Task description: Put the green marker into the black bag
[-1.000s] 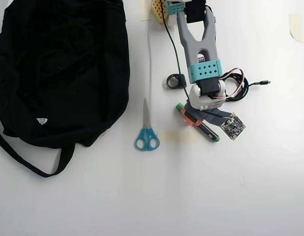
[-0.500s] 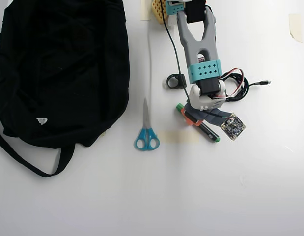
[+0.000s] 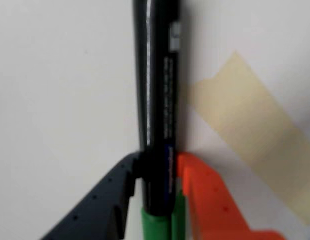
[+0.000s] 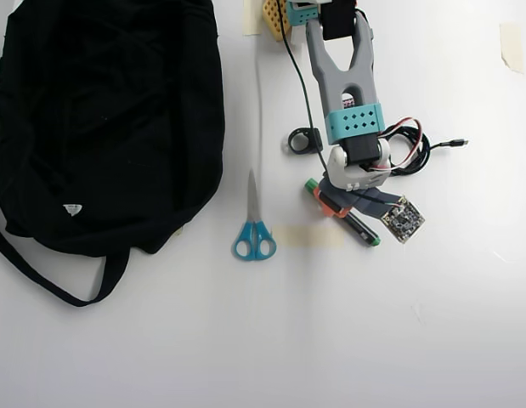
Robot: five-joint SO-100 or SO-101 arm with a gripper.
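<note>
Snugly, the claw [image 3: 159, 200] grips the slim, glossy green marker [image 3: 157, 100] near its cap.

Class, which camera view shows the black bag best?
The overhead view: most of the black bag lies at upper left, strap trailing below, well apart from the gripper at the green marker. The wrist view shows no bag, only the marker between the fingers.

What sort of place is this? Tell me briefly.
Probably a hobbyist's robotics bench: a plain white table with tape scraps, a bare circuit board on the gripper and loose cable beside the arm, plus scissors.
</note>
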